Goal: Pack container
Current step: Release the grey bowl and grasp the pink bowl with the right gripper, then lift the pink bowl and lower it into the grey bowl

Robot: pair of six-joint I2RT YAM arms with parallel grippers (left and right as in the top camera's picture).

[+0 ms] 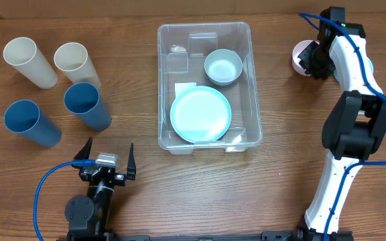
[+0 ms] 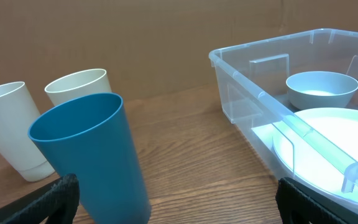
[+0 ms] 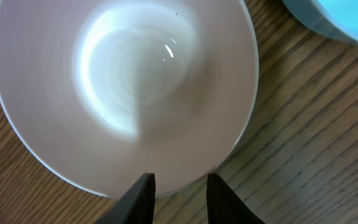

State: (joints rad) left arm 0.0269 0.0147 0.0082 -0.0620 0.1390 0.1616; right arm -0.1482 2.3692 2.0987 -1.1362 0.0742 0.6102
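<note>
The clear container [image 1: 205, 27] stands mid-table and holds a light blue plate [image 1: 200, 114] and a pale blue bowl [image 1: 222, 66]. It also shows in the left wrist view [image 2: 247, 81] with the bowl [image 2: 322, 87] and plate [image 2: 334, 143]. My right gripper [image 1: 311, 63] is at the far right over a pink bowl [image 1: 301, 52]. In the right wrist view its fingers [image 3: 180, 190] straddle the near rim of the pink bowl [image 3: 123, 87], with a gap between them. My left gripper [image 1: 107, 152] is open and empty near the front left.
Two cream cups [image 1: 29, 61] [image 1: 74, 61] and two blue cups [image 1: 86, 104] [image 1: 31, 122] stand at the left. One blue cup [image 2: 89, 155] is close ahead of my left gripper [image 2: 179, 202]. A light blue edge [image 3: 334, 18] lies beside the pink bowl.
</note>
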